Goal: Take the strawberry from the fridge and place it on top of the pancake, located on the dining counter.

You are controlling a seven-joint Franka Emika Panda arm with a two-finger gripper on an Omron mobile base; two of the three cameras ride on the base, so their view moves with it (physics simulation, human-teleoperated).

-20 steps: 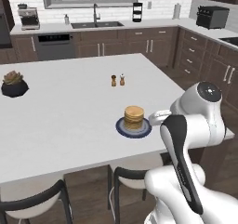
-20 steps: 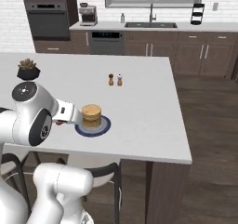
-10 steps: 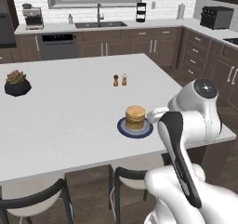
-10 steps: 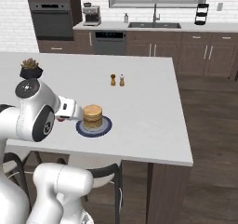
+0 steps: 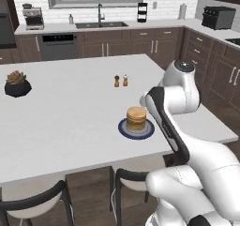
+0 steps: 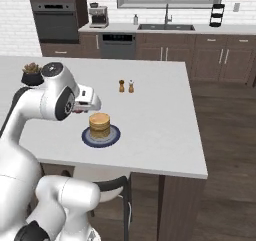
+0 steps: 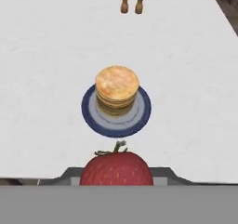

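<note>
One strawberry (image 7: 116, 168), clamped in the claw (image 7: 116, 174), hangs short of the pancake (image 7: 116, 88) stacked on its plate (image 7: 141, 118) on the dining counter (image 7: 56, 56) just ahead, the carry nearly done, with advancing and lowering before release apparently next.

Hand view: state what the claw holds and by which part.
The strawberry, at the bottom edge between the claw's tips; the exact contact part is hidden.

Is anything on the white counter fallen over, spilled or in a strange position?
Nothing stands out. The pancake sits centred on its plate; the two shakers and the potted plant stand upright on the dining counter. The strawberry sits at the pincer, short of the plate.
</note>
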